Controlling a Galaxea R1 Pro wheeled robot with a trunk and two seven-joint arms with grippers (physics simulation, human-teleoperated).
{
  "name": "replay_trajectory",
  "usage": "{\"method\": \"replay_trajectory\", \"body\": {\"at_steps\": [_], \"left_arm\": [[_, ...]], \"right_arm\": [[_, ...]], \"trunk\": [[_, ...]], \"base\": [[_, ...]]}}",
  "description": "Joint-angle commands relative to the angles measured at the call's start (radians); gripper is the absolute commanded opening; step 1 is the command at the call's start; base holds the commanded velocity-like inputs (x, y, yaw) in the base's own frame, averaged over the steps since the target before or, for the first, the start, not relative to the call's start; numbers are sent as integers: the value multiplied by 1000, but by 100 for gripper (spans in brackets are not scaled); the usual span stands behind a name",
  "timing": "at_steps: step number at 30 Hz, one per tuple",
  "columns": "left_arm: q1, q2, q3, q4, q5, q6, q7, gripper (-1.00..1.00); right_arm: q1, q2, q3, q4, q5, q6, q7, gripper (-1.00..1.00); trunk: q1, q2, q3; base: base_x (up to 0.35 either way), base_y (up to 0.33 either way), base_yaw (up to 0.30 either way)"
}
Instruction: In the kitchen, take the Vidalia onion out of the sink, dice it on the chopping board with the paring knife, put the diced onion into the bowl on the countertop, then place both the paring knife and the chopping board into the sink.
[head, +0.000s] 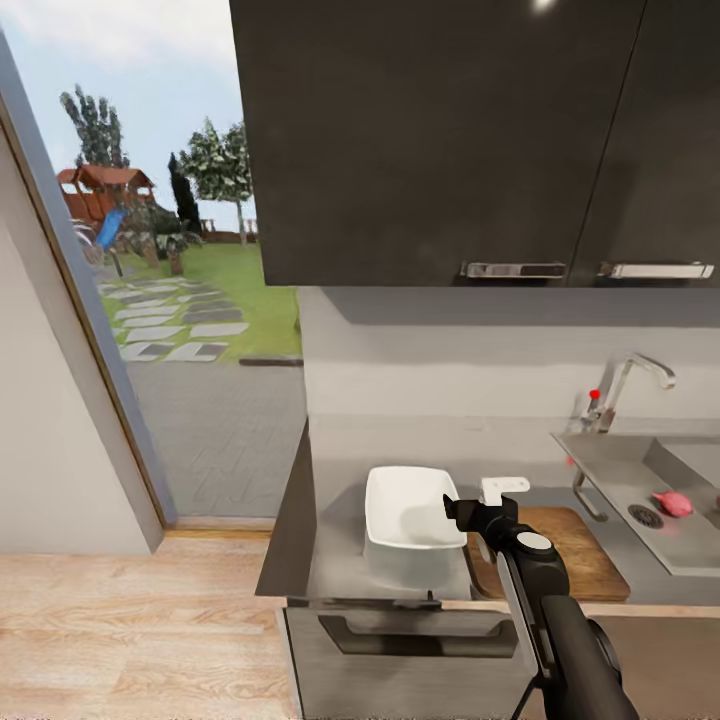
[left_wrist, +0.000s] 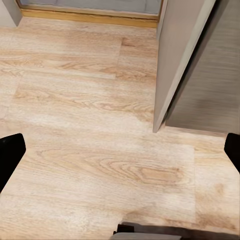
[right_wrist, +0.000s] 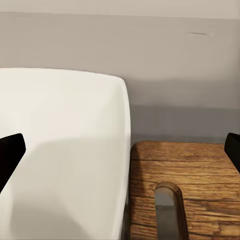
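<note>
The pinkish Vidalia onion (head: 672, 503) lies in the grey sink (head: 690, 555) at the right, beside the round drain. A white square bowl (head: 410, 510) stands on the countertop (head: 335, 565), and the brown chopping board (head: 575, 555) lies just right of it. My right gripper (head: 470, 512) hovers over the seam between the two. In the right wrist view its jaws are spread wide and open (right_wrist: 120, 155), with nothing held, above the bowl (right_wrist: 65, 150) and the board (right_wrist: 190, 165). My left gripper (left_wrist: 120, 155) is open over the wood floor. The paring knife is at the counter's front edge, just in front of the bowl.
A chrome tap (head: 628, 385) with a red knob stands behind the sink. Dark wall cabinets (head: 450, 140) hang above the counter. A drawer front with a black handle (head: 430, 635) sits below the bowl. Left of the counter's end are wood floor (head: 130, 620) and an opening onto a garden.
</note>
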Motion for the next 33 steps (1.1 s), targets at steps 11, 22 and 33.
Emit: {"method": "replay_trajectory", "body": {"at_steps": [11,22,33], "left_arm": [[0,0,-1,-1,7,-1,-1,100],[0,0,-1,-1,7,0,1,100],[0,0,-1,-1,7,0,2,100]], "right_arm": [[-1,1,-2,-1,10,5,8,100],[-1,1,-2,-1,10,5,10,100],[-1,1,-2,-1,10,5,11,100]], "trunk": [[1,-2,-19],[1,-2,-36],[1,-2,-52]], "base": [[0,0,0],[0,0,0],[0,0,0]]}}
